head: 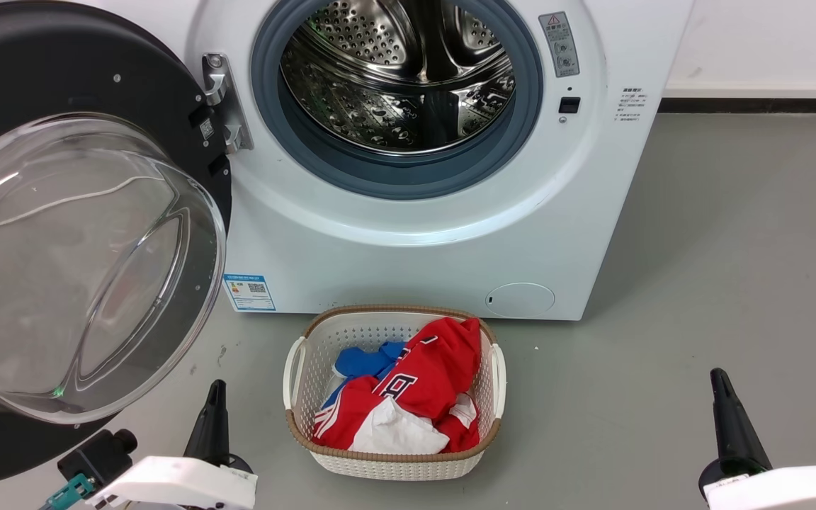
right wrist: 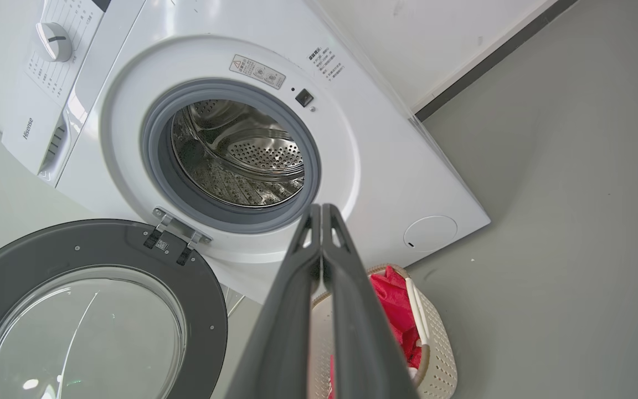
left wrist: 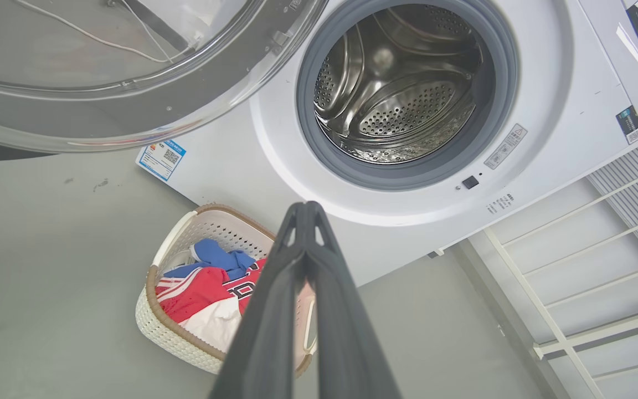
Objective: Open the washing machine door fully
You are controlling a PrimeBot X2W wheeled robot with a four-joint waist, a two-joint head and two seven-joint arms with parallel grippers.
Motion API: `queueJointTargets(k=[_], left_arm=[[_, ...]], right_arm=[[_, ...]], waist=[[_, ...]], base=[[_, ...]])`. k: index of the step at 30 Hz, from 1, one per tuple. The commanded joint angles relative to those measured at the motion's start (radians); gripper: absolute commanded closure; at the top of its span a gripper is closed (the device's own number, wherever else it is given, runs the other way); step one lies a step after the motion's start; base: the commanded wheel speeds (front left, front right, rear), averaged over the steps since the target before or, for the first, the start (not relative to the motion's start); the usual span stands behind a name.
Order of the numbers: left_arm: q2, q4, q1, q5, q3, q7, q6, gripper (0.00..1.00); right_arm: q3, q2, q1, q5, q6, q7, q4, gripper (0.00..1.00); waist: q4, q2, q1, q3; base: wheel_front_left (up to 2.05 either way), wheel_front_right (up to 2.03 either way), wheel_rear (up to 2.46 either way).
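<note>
Head view: the washing machine door [head: 82,269] hangs wide open at the left edge of the washing machine [head: 450,248]. The left gripper [head: 217,397] and right gripper [head: 721,386] have their fingers together and hold nothing. The opening looks finished, so the next move is only to stay clear.

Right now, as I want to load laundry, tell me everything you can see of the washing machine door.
The washing machine door is a round black ring around a bulging clear glass bowl. It stands swung wide open, left of the drum opening, inner side facing the head camera, joined to the washing machine by a metal hinge. The left gripper, shut, sits below it without touching.
</note>
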Motion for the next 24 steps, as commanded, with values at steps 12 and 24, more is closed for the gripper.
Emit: queueJointTargets(k=[12, 24], left_arm=[[0.001, 0.001, -0.046, -0.171, 0.023, 0.042, -0.018, 1.00], [0.001, 0.010, -0.063, -0.311, 0.040, 0.077, -0.028, 1.00]], right_arm=[[-0.006, -0.011, -0.057, 0.173, 0.000, 0.038, 0.021, 1.00], [-0.012, -0.012, -0.086, 0.310, 0.000, 0.072, 0.047, 1.00]], waist=[[-0.002, 0.0000, 0.0000, 0.001], [-0.005, 0.0000, 0.0000, 0.001]], base=[[0.00, 0.00, 0.00], [0.00, 0.00, 0.00]])
